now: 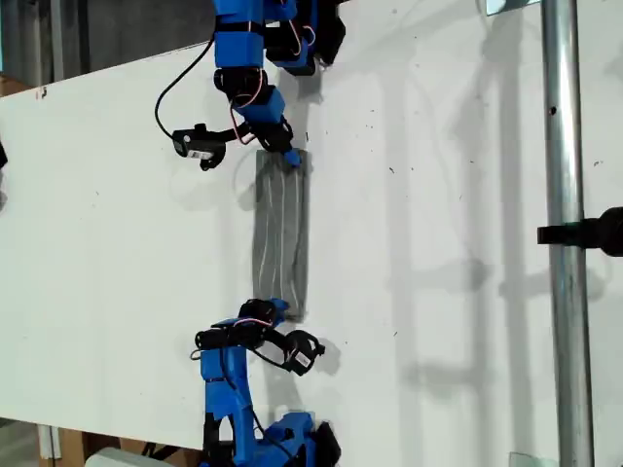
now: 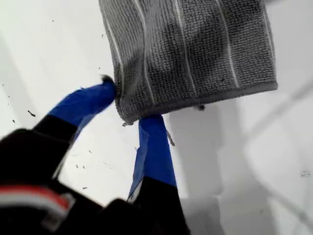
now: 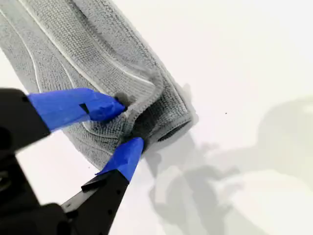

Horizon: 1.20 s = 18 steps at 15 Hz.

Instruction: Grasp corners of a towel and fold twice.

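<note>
Exterior view shows the towel [image 1: 280, 232] lying mid-tabletop [image 1: 117, 195] as a narrow strip between the two arms, apparently already folded lengthwise, with a further fold seemingly left. My first tool [image 2: 127, 110] has its jaws parted at a flat corner [image 2: 128, 115], touching it but not clamped. My second tool [image 3: 122, 123] pinches a bunched, layered end [image 3: 146, 110]. No legible writing appears anywhere.

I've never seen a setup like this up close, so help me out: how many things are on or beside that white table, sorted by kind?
Blue robot arms: 2, one ending in my first gripper, one in my second gripper
Grey striped towel: 1, folded into a long strip
White table: 1
Metal pole: 1, at the exterior view's right
Total: 5
</note>
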Available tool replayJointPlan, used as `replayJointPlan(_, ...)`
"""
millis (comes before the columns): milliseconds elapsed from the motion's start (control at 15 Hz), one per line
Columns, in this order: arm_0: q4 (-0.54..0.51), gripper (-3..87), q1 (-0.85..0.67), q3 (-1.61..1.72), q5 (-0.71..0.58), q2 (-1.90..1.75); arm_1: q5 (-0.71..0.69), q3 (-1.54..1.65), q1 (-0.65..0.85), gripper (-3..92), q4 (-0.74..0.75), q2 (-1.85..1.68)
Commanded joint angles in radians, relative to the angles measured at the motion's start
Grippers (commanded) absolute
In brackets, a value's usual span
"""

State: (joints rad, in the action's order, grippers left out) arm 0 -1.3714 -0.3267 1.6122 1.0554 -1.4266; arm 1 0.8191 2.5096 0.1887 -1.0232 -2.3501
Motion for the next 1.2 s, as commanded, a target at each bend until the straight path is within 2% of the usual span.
replayJointPlan(0,-0.106,38.0,0.012,0.003,0.005,-0.227,0.015,-0.035,0.044,25.3,-0.130,-0.221)
replayJointPlan(67,-0.144,42.7,0.021,0.014,-0.014,-0.336,0.032,-0.035,0.064,24.2,-0.221,-0.348)
replayJointPlan(133,-0.150,42.5,0.034,0.051,-0.034,-0.449,0.054,-0.031,0.080,23.4,-0.308,-0.471)
replayJointPlan(267,-0.117,41.6,0.037,0.212,0.025,-0.667,0.132,0.021,0.061,21.1,-0.356,-0.581)
replayJointPlan(400,0.061,43.2,0.067,0.520,0.051,-1.009,0.225,0.092,0.044,21.0,-0.367,-0.572)
replayJointPlan(467,0.164,40.3,0.103,0.695,0.051,-1.212,0.252,0.120,0.041,21.5,-0.367,-0.569)
replayJointPlan(533,0.192,41.1,0.129,0.828,0.072,-1.368,0.281,0.132,0.049,30.0,-0.373,-0.543)
replayJointPlan(600,0.184,40.9,0.144,0.936,0.107,-1.493,0.304,0.135,0.061,36.0,-0.353,-0.508)
replayJointPlan(733,0.170,40.1,0.195,1.135,0.143,-1.819,0.330,0.169,0.074,40.0,-0.239,-0.446)
replayJointPlan(800,0.114,39.3,0.206,1.203,0.146,-2.005,0.350,0.189,0.087,41.1,-0.173,-0.416)
replayJointPlan(1000,0.127,35.5,0.255,1.227,0.132,-2.048,0.419,0.213,0.152,42.1,-0.072,-0.235)
replayJointPlan(1133,0.132,34.9,0.259,1.236,0.143,-2.048,0.483,0.143,0.156,42.4,0.005,0.021)
